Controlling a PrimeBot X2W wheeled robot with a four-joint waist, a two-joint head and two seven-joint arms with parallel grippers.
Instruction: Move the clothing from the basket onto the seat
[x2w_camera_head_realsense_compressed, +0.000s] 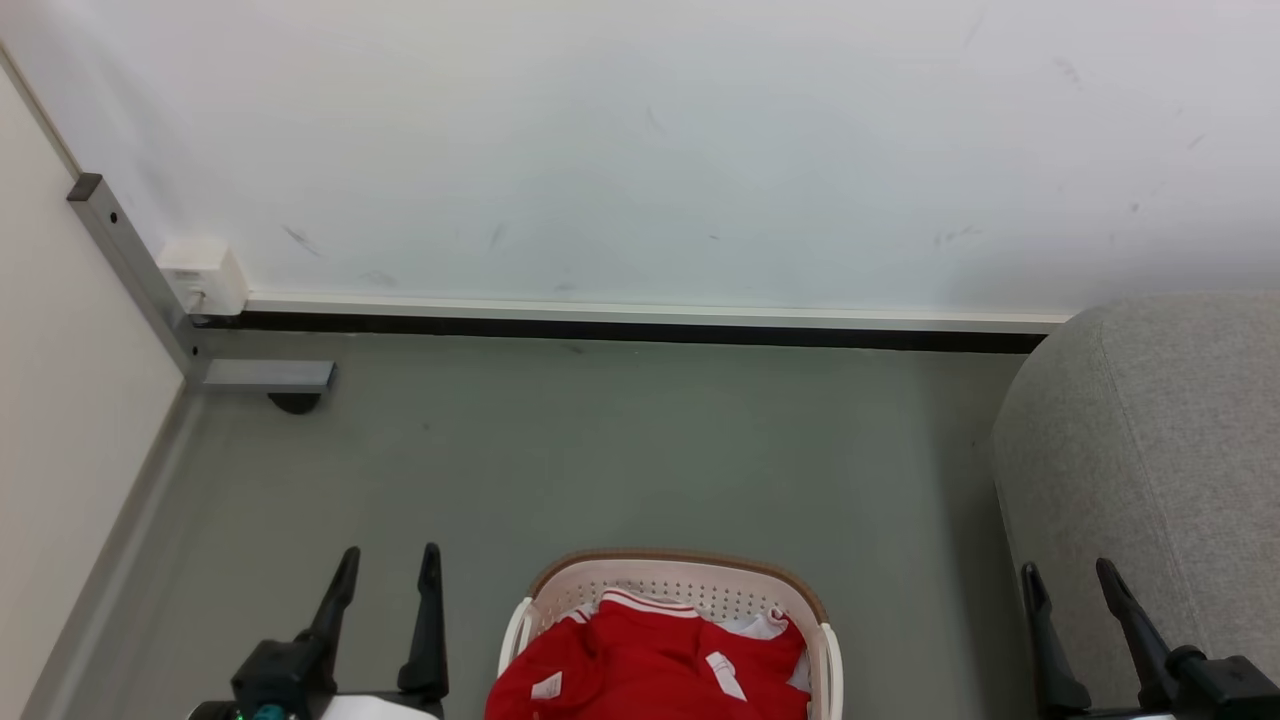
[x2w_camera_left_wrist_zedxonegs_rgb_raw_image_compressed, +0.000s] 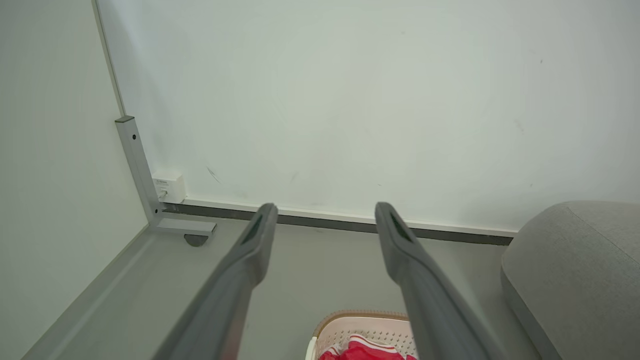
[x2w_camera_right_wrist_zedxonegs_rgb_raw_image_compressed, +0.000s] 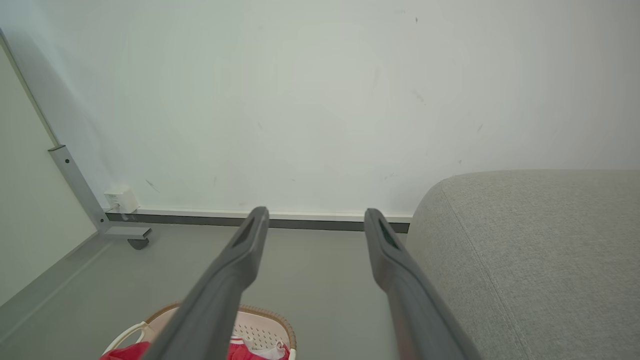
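Head view: the clothing (x2w_camera_head_realsense_compressed: 640, 665) lay heaped in the basket (x2w_camera_head_realsense_compressed: 680, 557) on the floor (x2w_camera_head_realsense_compressed: 600, 450), between the left gripper (x2w_camera_head_realsense_compressed: 390, 553) and the right gripper (x2w_camera_head_realsense_compressed: 1068, 570). Both stood open and empty, clear of the basket. The seat (x2w_camera_head_realsense_compressed: 1150, 450) stood to its right.

Left wrist view: jaws spread, basket low beneath.

Right wrist view: likewise (seat close alongside).

Recommendation: descend over the heap's middle, pinch a thick fold, and lift clear of the rim.

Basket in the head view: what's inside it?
Red clothing with white trim fills the basket; a white fabric piece peeks out at the back. Anything beneath, and the basket's floor, is covered.
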